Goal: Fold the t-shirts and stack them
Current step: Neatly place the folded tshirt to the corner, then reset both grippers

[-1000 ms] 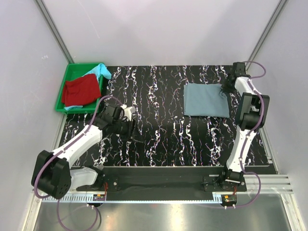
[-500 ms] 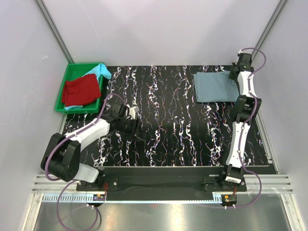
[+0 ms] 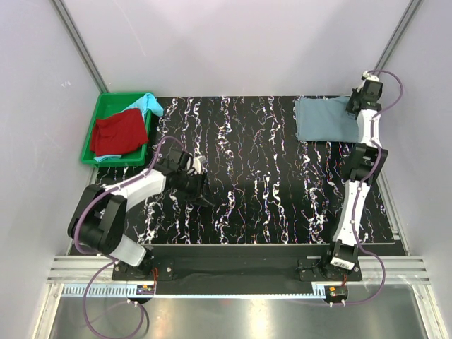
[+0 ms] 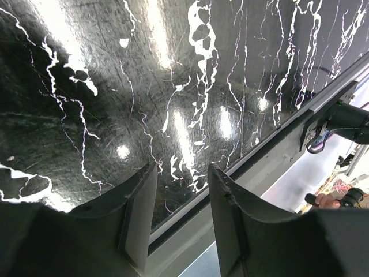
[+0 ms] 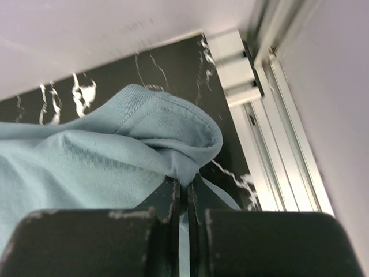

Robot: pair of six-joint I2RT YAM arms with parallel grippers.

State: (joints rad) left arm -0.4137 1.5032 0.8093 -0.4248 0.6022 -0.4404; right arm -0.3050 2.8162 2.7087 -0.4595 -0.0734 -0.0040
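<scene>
One black, white-veined tabletop [image 3: 268, 183] is spread beneath both arms. At its far right corner the folded grey-blue shirt [image 3: 323, 120] is laid flat, with its right edge bunched and lifted. A green tray [image 3: 121, 97] is set just beside the far left corner. The red shirt [image 3: 119, 134] is heaped in it (crumpled, not folded), and the turquoise shirt [image 3: 148, 104] is seen beneath, spilling over the right rim. The right claw [image 5: 184, 187] is clamped on the grey-blue shirt's hem. The left claw [image 4: 181, 173] is held open above bare tabletop, left of centre.
</scene>
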